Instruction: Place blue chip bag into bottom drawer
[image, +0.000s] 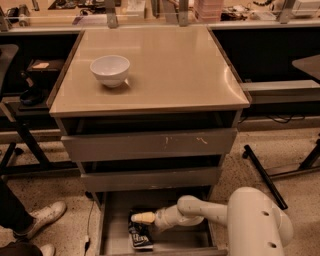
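The blue chip bag (140, 236) is dark with a white label. It lies on the floor of the bottom drawer (192, 239), which is pulled out, in its left half. My gripper (142, 217) reaches into the drawer from the right on the white arm (200, 212). Its cream tip is just above the bag's top edge. I cannot tell whether it touches the bag.
A white bowl (110, 70) stands on the beige cabinet top (165, 70). The scratched top drawer (150, 144) and the middle drawer (150, 179) stick out slightly above the arm. A person's white shoe (42, 217) is at the left. Black table legs (265, 175) stand at the right.
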